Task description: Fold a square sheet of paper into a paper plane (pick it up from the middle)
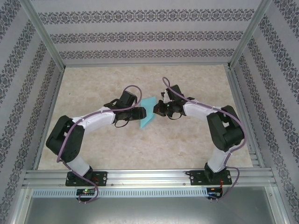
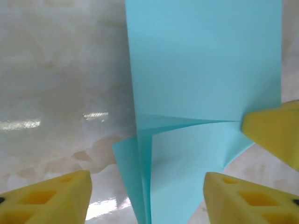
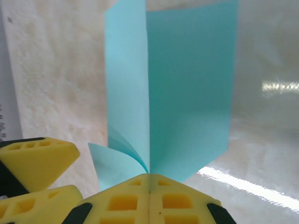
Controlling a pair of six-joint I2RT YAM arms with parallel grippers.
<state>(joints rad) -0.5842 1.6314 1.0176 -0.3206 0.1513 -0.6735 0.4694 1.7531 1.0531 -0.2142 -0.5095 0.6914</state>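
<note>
The turquoise square sheet of paper (image 1: pixel 148 113) is folded along a crease into layered flaps and held off the table between my two grippers. My right gripper (image 1: pixel 159 108) is shut on the paper's folded edge. In the right wrist view its yellow pads (image 3: pixel 121 200) press together at the fold, gripper (image 3: pixel 149 176), and the paper (image 3: pixel 187 93) rises above them. My left gripper (image 1: pixel 141 112) is open. In the left wrist view its fingers (image 2: pixel 51 198) stand wide apart on either side of the paper (image 2: pixel 201 70), gripper (image 2: pixel 147 186). The right gripper's fingertip (image 2: pixel 275 133) pinches the paper's right edge.
The beige marbled table (image 1: pixel 93 88) is boxed in by patterned walls (image 1: pixel 140 37) and aluminium posts. A metal rail (image 1: pixel 149 177) runs along the near edge where both arm bases are bolted. The left gripper's fingers (image 3: pixel 37 161) sit close beside my right gripper.
</note>
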